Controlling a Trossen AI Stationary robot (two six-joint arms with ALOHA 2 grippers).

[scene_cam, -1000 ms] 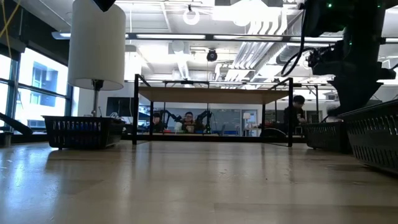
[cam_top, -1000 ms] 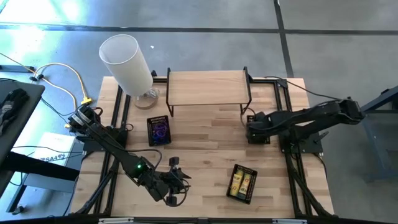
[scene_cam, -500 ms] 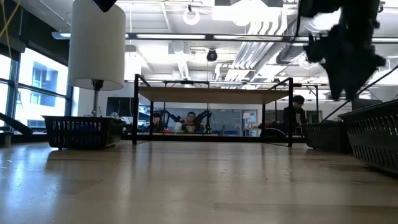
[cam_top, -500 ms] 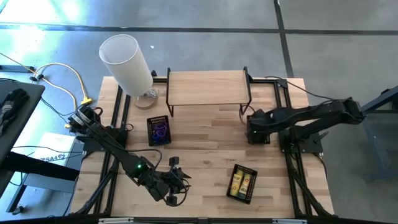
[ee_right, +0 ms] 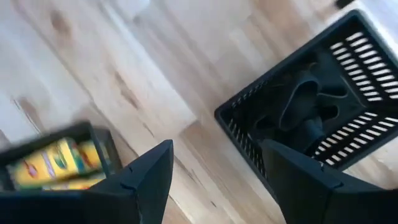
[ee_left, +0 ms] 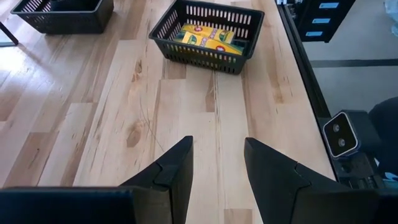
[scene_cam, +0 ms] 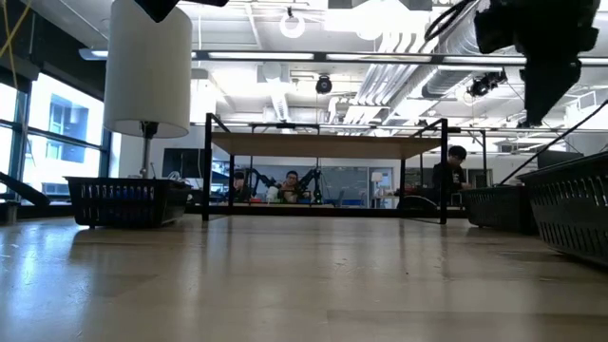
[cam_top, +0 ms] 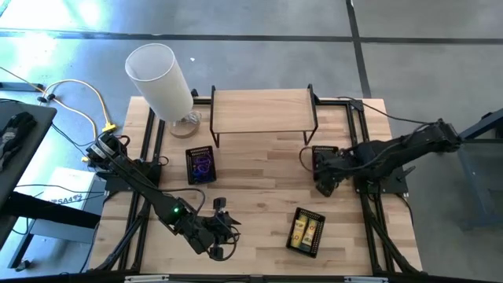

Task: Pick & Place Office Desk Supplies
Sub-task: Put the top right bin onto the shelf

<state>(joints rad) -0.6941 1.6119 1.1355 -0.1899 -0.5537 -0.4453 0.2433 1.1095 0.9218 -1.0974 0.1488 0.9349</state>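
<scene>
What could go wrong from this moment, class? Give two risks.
1. The right gripper, open and empty, hangs just beside the black tray; moving on, it could clip the tray's rim.
2. The yellow-box tray lies near the front table edge; a nudge from either arm could push it off.

Bright, even ceiling light; the right wrist view is motion-blurred, others sharp.
</scene>
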